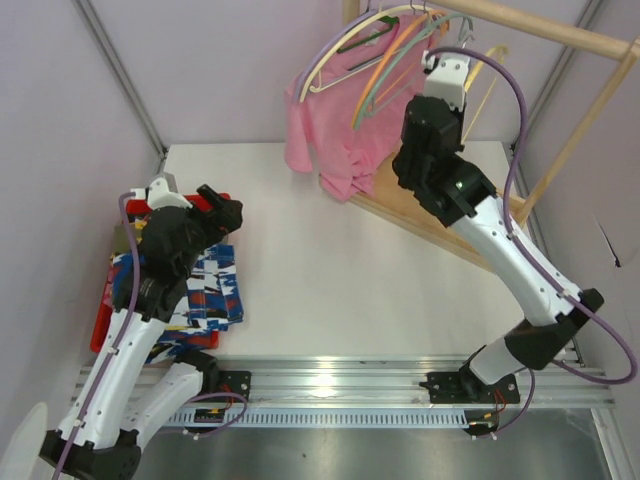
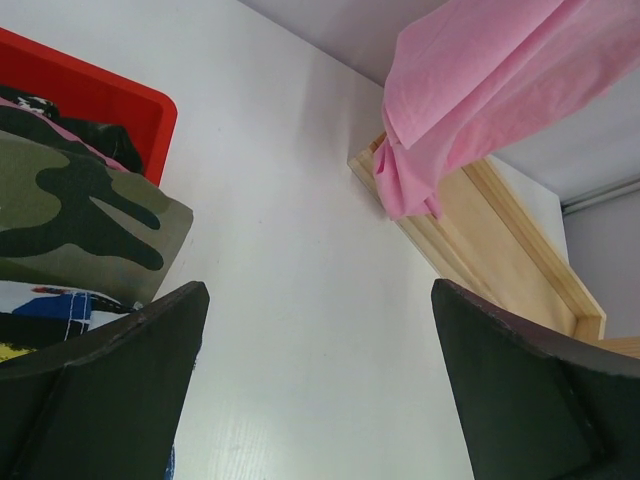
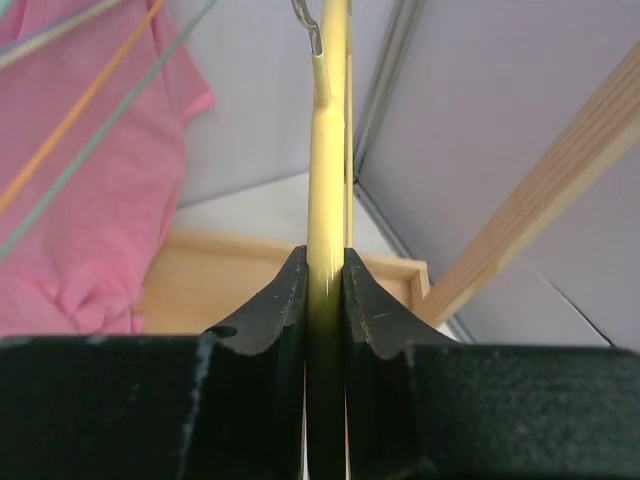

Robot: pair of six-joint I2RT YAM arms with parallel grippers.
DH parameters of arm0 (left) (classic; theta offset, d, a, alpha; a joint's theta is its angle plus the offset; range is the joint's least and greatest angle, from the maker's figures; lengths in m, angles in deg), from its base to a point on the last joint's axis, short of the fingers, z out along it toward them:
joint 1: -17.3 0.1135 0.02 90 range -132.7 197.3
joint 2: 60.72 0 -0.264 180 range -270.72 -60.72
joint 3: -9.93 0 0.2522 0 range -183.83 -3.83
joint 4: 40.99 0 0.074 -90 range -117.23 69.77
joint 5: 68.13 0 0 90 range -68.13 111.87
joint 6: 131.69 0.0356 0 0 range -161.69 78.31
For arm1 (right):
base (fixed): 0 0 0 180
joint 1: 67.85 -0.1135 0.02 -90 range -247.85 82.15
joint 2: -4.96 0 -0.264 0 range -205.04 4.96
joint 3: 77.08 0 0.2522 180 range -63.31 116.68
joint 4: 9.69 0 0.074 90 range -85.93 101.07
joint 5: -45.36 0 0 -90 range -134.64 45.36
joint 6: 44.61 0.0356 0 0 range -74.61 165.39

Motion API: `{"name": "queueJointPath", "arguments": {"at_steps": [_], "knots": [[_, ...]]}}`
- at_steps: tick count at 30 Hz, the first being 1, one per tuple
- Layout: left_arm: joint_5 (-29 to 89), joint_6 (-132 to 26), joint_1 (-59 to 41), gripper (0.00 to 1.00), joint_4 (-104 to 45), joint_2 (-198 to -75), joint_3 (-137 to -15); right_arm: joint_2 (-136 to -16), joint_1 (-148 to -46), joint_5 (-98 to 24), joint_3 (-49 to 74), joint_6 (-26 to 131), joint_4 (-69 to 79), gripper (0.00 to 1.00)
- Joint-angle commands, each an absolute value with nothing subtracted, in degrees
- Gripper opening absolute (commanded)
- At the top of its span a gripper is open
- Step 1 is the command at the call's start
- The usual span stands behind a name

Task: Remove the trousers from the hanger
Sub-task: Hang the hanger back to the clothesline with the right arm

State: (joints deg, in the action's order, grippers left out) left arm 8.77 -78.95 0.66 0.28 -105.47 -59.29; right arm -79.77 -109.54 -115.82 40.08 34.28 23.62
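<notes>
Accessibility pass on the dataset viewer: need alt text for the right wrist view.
The right gripper is shut on a yellow hanger, seen edge-on and running straight up the middle of the frame to its metal hook. A pink T-shirt hangs at left, and a wooden post slants across the right against pale walls.

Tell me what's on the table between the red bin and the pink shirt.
Nothing: between the red bin and the pink shirt there is only bare white table. The left wrist view shows that stretch most clearly.
</notes>
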Motion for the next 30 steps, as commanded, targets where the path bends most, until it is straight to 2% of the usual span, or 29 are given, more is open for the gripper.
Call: {"name": "queueJointPath", "arguments": {"at_steps": [1,7,13,30], "knots": [[9.4,-77.3,1.1,1.00,-2.5,-106.0,-60.4,-84.9,-105.2,-115.4,49.7,26.4,14.1,0.00],[9.5,-77.7,1.6,1.00,-2.4,-107.2,-60.8,-93.1,-103.2,-114.2,56.8,22.3,8.3,0.00],[12.2,-78.3,2.1,0.99,-3.8,-108.2,-60.9,-102.2,-101.0,-113.4,73.2,21.3,12.4,0.00],[12.6,-78.8,2.3,0.99,-2.3,-108.7,-62.1,-101.9,-91.7,-103.8,72.8,39.8,29.3,0.00]]}}
